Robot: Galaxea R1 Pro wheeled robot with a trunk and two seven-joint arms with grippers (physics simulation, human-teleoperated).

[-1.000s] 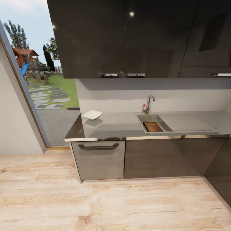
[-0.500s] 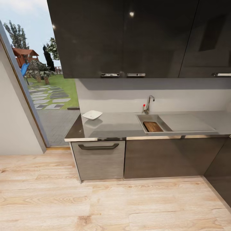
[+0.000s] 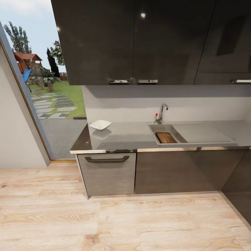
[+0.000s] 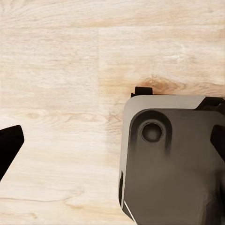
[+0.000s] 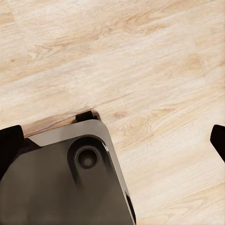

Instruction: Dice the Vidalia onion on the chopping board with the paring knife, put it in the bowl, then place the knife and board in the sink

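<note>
Dark brown wooden chopping board (image 3: 166, 137) already in grey metal sink (image 3: 153, 130), white squarish bowl (image 3: 100, 124) near worktop's left back corner; both grippers' fingers spread, empty; task seemingly near done.

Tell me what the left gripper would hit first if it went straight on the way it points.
Likely the pale wood floor: the left wrist view looks down on it between the dark fingertips. The robot's grey base lies to one side of that line, though depth is unclear.
</note>
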